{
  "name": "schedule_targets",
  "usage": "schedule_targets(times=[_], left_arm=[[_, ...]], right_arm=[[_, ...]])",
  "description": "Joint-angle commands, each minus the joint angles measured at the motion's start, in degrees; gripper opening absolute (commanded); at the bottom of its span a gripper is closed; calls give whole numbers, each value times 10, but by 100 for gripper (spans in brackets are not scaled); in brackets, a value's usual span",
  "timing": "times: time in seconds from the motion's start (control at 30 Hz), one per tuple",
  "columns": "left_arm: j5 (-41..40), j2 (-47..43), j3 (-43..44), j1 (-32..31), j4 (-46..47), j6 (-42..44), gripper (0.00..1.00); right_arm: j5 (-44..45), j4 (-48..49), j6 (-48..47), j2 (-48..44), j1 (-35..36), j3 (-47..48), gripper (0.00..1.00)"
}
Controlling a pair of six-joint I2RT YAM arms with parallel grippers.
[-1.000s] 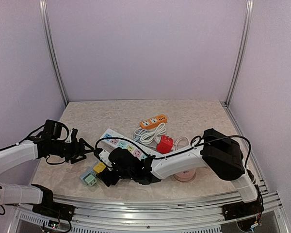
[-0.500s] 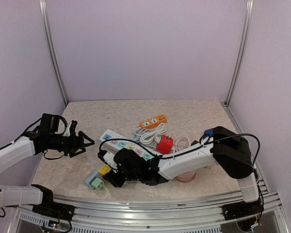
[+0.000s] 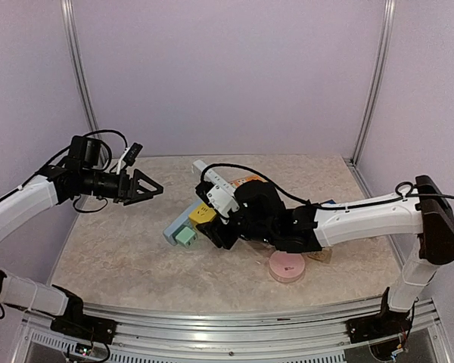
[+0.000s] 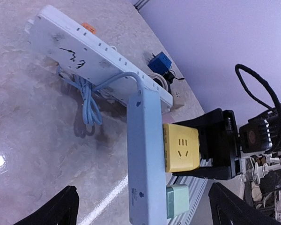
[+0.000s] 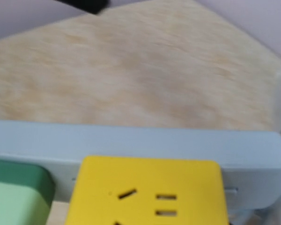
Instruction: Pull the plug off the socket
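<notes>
Left wrist view gives you the clearest look at the parts that matter. The yellow plug (image 4: 180, 147) is seated in the blue power strip (image 4: 144, 154). A green plug (image 4: 178, 200) sits in the next socket, toward the strip's free end.

The right claw (image 4: 199, 147) has its black fingers (image 4: 210, 123) lying along the two opposite sides of the yellow plug. They touch it with no gap that you can make out, so the claw reads as clamped on that plug. Its own camera does not show the fingers, only the yellow face filling the bottom of the frame with the blue strip right behind it.

The left claw (image 3: 146, 193) is spread wide and has hold of nothing. Its two fingertips (image 4: 61, 208) stand far apart at the bottom corners of its view. From above you see it hanging in the air to the left, well apart from the strip and pointing toward it.

A white power strip (image 4: 84, 51) lies just behind the blue one, with the blue strip's bundled cord (image 4: 86, 105) tucked beneath it. In the top view the plug and strip are near the middle of the table (image 3: 113, 257). A pink disc (image 3: 286, 266) lies under the right arm, nearer the front edge. You can tell that the blue strip is held off the table.
</notes>
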Motion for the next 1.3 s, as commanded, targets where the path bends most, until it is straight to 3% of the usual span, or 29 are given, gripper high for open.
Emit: schedule_targets(times=[0.0,0.5,0.97,1.27], left_arm=[[95,62,46,-39,-15,77,95],[227,199,53,-113,71,69,94],[247,232,50,-143,81,64,90],[266,236,49,-146,82,63,77]], right_arm=[[64,61,-65,-68,-23,-46,0],[22,146,-98,-149,-23,-121,0],[-12,193,-86,-171,-22,-134,0],[-13,205,-93,-176,-17,-135,0]])
